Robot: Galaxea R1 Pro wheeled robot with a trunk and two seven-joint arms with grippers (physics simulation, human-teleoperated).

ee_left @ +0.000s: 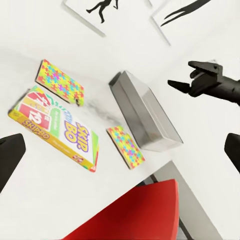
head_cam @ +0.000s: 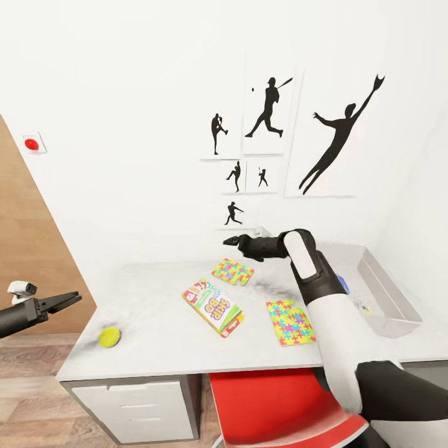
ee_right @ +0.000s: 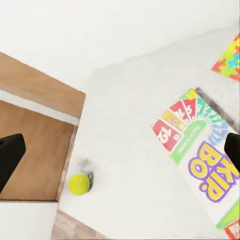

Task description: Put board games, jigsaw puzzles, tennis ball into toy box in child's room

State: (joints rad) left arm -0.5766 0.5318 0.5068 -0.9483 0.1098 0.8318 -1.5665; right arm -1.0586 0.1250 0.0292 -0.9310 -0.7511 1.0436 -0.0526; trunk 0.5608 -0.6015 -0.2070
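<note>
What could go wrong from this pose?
1. The tennis ball sits near the table's front-left edge; a nudge might roll it off.
2. The right claw hangs empty above the far jigsaw puzzle; thin flat sheets may slide instead of lifting.
3. The right arm stretches across the toy box, so swinging back could clip its rim.

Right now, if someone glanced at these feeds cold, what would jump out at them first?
Probably the colourful board game lying mid-table, with a jigsaw puzzle to its right and another behind it. Next, the right gripper hovering open above the far puzzle, and the tennis ball alone near the table's left front corner. The grey toy box sits at the right end.
</note>
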